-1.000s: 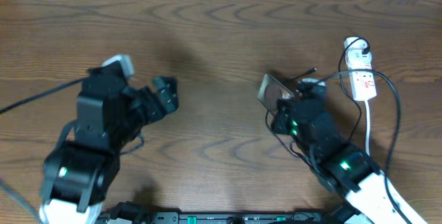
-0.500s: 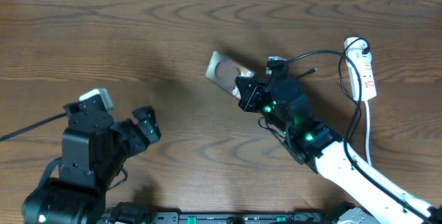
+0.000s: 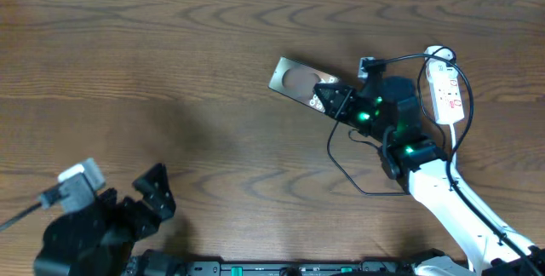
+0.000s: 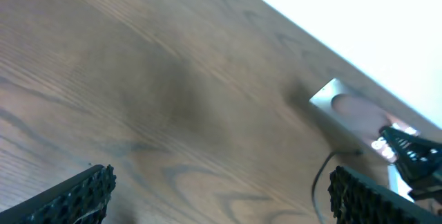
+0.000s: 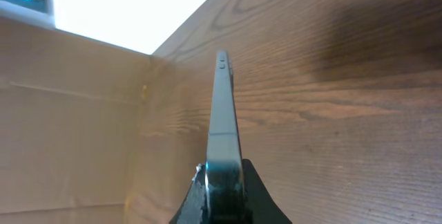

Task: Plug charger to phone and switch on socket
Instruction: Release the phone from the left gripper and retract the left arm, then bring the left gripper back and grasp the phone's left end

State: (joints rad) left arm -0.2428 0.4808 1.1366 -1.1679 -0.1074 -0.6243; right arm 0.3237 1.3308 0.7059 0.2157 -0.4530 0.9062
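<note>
Where the right hand (image 3: 330, 100) clamps the phone (image 3: 294, 80) (left hand (image 3: 156, 192) wide), the table (image 3: 153, 71) is dark wood.

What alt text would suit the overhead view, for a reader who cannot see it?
The right tool grips one end of a silver rectangular smartphone over the brown wooden table, near a narrow white power strip with a thin black cable looping nearby. The left tool sits open at the lower left.
</note>
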